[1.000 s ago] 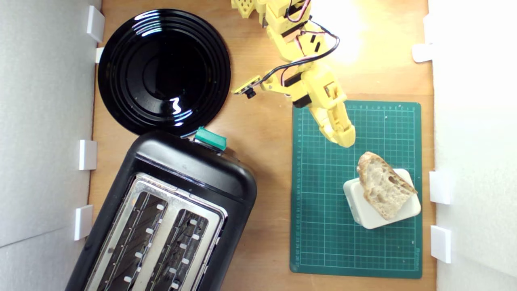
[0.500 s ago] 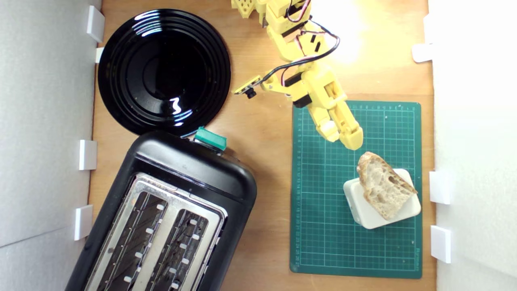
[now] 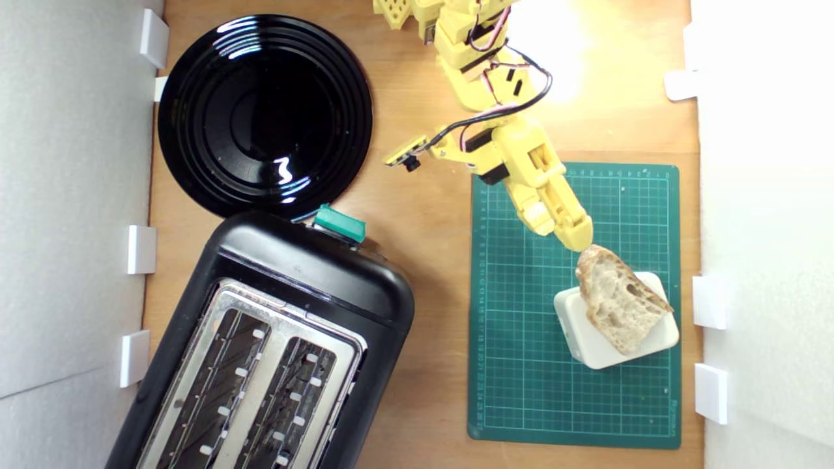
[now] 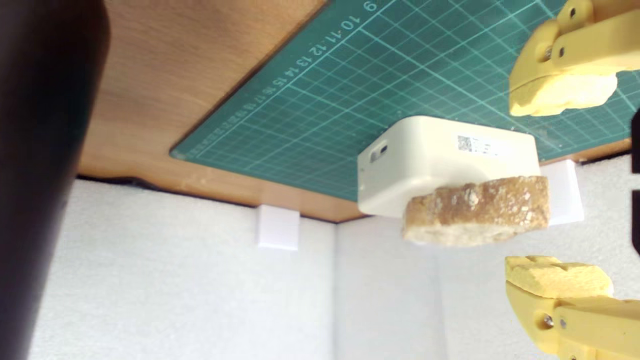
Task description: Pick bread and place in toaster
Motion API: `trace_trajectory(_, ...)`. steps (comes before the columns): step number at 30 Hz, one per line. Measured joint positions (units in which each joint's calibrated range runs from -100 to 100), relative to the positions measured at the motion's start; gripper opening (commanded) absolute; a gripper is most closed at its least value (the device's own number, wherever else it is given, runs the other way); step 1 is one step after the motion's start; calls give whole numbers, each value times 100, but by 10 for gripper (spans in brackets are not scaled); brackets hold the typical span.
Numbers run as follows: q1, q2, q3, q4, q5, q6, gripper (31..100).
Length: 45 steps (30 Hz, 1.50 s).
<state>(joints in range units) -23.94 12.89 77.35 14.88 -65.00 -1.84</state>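
Exterior view: the yellow gripper (image 3: 565, 236) is hanging over the green cutting mat (image 3: 521, 365), its tip just at the crust end of the bread (image 3: 618, 301). The bread is lying on a cream block (image 3: 589, 348) sitting on the mat. The wrist view is showing the fingers (image 4: 560, 92) spread apart, gripping nothing, the bread (image 4: 477, 210) just ahead of the gap. The toaster (image 3: 313, 280) is standing well apart, both slots holding nothing, and the black plate (image 3: 264, 114) beside it is sitting bare.
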Motion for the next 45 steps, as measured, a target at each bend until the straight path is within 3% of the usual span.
trace_trajectory(17, -421, 403, -481, -36, -246, -31, 913)
trace_trajectory(45, -439, 1126, -1452, -9, -288, 62, 908)
